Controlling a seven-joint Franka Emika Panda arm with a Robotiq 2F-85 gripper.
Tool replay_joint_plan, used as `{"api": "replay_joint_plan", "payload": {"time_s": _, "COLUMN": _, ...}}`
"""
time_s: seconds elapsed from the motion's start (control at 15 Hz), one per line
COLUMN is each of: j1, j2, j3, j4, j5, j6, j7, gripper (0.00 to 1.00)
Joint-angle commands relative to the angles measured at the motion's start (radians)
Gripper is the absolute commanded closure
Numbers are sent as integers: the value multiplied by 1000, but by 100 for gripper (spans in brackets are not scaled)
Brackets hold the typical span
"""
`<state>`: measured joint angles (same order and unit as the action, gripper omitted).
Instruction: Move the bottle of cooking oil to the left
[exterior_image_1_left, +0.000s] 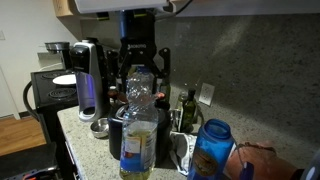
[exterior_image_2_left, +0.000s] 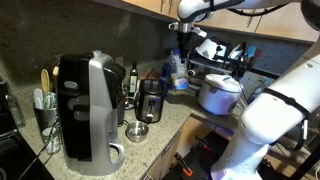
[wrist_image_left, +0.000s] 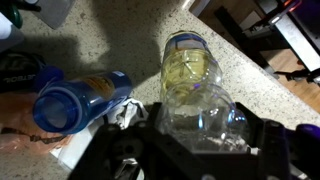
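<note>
1. My gripper (exterior_image_1_left: 141, 72) straddles the upper part of the clear plastic bottle of cooking oil (exterior_image_1_left: 139, 130), and the jaws are pressing it.
2. The bottle appears to hang above the speckled stone counter (wrist_image_left: 110, 40), near a blue wide-mouth water bottle (wrist_image_left: 78, 97).
3. I judge this to be the carry step. Next I need a carry left.

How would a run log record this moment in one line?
claw: around top of cooking oil bottle | grip: holding | bottle: upright
</note>
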<state>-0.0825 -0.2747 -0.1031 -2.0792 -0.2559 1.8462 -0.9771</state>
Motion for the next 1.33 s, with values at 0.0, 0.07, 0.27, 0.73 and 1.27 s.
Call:
{"api": "replay_joint_plan", "payload": {"time_s": 0.0, "j1": 31, "j2": -17, "j3": 15, "j4": 45, "j5": -7, "j6": -99, "j7": 16, "gripper": 54}}
{"api": "replay_joint_plan", "payload": {"time_s": 0.07, "j1": 40, "j2": -18, "j3": 15, "j4": 46, "j5": 1, "j6": -110, "j7": 9, "gripper": 54}}
{"api": "replay_joint_plan", "payload": {"time_s": 0.27, "j1": 65, "j2": -18, "j3": 8, "j4": 41, "j5": 41, "j6": -115, "j7": -18, "gripper": 54}}
{"api": "replay_joint_plan", "payload": {"time_s": 0.73, "j1": 142, "j2": 17, "j3": 19, "j4": 44, "j5": 171, "j6": -166, "j7": -263, "gripper": 54}}
{"api": "replay_joint_plan", "payload": {"time_s": 1.27, "j1": 177, "j2": 82, "j3": 68, "j4": 78, "j5": 187, "j6": -309, "j7": -391, "gripper": 54}}
